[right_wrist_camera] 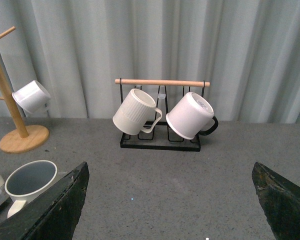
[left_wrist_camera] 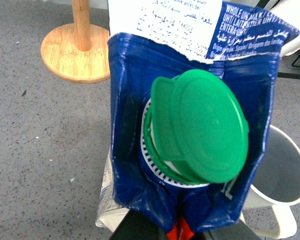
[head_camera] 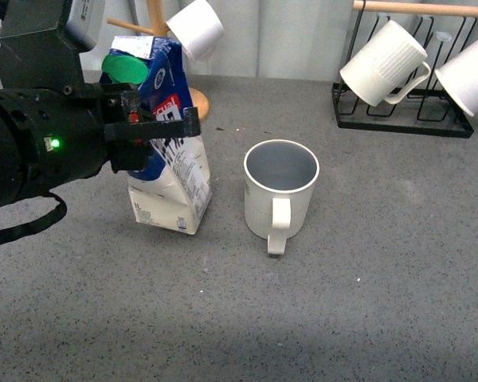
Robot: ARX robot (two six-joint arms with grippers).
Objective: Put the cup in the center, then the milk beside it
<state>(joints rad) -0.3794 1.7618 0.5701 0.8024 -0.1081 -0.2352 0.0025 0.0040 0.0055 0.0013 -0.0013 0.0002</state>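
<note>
Grey counter (head_camera: pixel 382 302) | milk (head_camera: pixel 179 179) left of cup (head_camera: pixel 280 195), clamped in left fingers (head_camera: pixel 174 126) | right fingers (right_wrist_camera: pixel 60 205) spread | mug rack (head_camera: pixel 414 8) upper right

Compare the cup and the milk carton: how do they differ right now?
The milk stands taller than the cup. The milk is blue and white with a green cap; the cup is cream, open-topped. The left gripper clasps the milk; the cup stands free. Both sit on the grey table, close but apart.
</note>
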